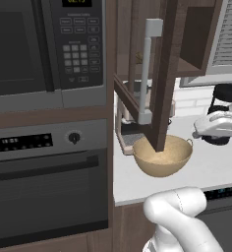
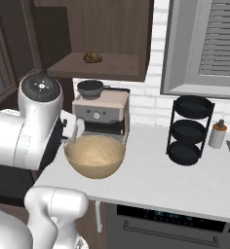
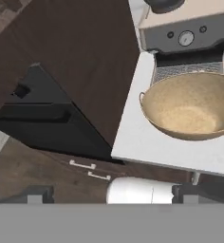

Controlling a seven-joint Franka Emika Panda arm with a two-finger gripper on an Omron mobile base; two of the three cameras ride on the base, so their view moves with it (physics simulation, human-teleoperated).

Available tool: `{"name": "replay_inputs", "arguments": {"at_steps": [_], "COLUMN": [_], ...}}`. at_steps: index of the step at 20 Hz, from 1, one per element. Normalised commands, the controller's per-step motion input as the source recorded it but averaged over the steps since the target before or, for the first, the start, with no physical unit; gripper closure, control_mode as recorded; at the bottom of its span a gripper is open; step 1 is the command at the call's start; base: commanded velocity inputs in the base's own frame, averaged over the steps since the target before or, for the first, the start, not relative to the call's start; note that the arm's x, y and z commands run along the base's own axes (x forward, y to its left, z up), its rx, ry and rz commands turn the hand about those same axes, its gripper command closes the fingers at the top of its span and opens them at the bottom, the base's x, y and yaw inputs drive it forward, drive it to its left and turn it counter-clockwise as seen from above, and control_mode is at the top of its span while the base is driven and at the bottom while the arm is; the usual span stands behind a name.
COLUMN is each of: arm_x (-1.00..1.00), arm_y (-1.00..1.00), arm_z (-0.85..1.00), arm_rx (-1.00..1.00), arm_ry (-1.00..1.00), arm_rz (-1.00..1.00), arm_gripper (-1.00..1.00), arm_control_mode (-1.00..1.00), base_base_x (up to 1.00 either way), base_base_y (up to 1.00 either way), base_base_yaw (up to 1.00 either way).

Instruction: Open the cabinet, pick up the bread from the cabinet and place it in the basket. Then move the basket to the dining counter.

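From the left base view we see the cabinet (image 1: 159, 74) door swung open toward us, edge-on, its silver handle (image 1: 147, 69) running down in front; the basket (image 1: 163, 156) sits on the white bench (image 1: 206, 170) just behind the door's lower edge, with the microwave (image 1: 46, 47) and oven (image 1: 46, 182) stacked to the left. Part of the arm shows at the right, near the wall. From the right base view we see the bread (image 2: 92, 57) lying on the open cabinet shelf (image 2: 102, 65), above the coffee machine (image 2: 101, 113). The basket (image 2: 94, 156) stands on the bench (image 2: 161, 177) right in front of that machine, and the arm's big white joint sits close against its left side. A black tiered rack (image 2: 190, 130) and a small bottle (image 2: 217, 134) stand farther right, under the window. From the hand view we see the claw (image 3: 112, 199) with its dark tips (image 3: 35, 198) spread wide and holding nothing. Beyond them lie the basket (image 3: 190, 107), empty, on the bench corner (image 3: 133, 142), the coffee machine (image 3: 190, 33) behind it, and dark cabinetry to the left.
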Motion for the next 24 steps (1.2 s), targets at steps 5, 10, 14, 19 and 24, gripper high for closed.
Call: {"name": "replay_inputs", "arguments": {"at_steps": [5, 10, 14, 19, 24], "arm_x": [0.95, 0.57, 0.83, 0.62, 0.86], "arm_y": [-0.47, -0.2, -0.25, 0.0, 0.0], "arm_z": [0.14, 0.0, -0.09, 0.0, 0.1], "arm_rx": [-0.33, 0.01, 0.0, 0.0, 0.0], "arm_ry": [-0.01, 0.14, 0.04, -0.01, -0.21], "arm_rz": [0.0, -0.06, -0.2, -0.39, -0.34], "arm_gripper": [-1.0, -1.0, -1.0, -1.0, -1.0], "arm_control_mode": [-1.0, -1.0, -1.0, -1.0, -1.0], "base_base_x": [0.0, 0.0, 0.0, 0.0, 0.0], "base_base_y": [0.0, 0.0, 0.0, 0.0, 0.0], "base_base_yaw": [0.0, 0.0, 0.0, 0.0, 0.0]}}
